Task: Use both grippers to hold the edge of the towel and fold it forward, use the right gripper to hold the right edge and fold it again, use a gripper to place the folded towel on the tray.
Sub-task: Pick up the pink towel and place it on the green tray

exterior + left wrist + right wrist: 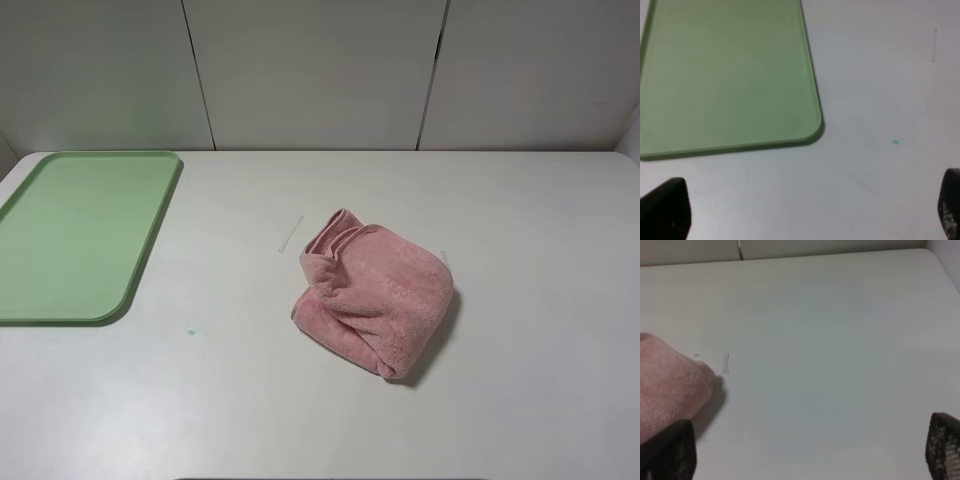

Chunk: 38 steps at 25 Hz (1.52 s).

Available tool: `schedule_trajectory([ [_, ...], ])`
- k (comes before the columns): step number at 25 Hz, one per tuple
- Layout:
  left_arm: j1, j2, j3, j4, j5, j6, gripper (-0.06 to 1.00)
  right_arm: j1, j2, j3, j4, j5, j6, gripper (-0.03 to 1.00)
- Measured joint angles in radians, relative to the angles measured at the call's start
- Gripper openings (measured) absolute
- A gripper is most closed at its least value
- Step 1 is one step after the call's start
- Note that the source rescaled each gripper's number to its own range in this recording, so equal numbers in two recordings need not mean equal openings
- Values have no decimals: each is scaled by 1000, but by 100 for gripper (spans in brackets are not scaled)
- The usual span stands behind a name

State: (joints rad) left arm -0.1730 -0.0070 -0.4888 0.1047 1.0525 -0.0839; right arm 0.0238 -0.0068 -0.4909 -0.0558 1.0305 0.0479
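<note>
Pink towel (372, 300) bunched in loose lump on table (540, 230), right of tray (80, 240), well apart from it. No neat fold visible. No towel on tray. Grippers: left gripper (807, 207) jaws spread wide, nothing between, above table near tray corner. right gripper (805, 447) also released, empty, on towel's side away from tray, one finger just beside cloth. Judgement: task at start. Both folds and placement left.

My left gripper (807, 212) is spread wide, holding nothing. Only its two black fingertips (665, 210) show, one at each side of the left wrist view. My right gripper (805, 452) is the same, jaws far apart and empty, and its dark fingertips (942, 447) have a fine meshed texture on their inner faces.
</note>
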Motion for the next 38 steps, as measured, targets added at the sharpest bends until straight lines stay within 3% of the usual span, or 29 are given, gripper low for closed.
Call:
schedule_trajectory([
  [38,0,0,0,0,1,0,100,0,0,0,4,0,-2,100],
])
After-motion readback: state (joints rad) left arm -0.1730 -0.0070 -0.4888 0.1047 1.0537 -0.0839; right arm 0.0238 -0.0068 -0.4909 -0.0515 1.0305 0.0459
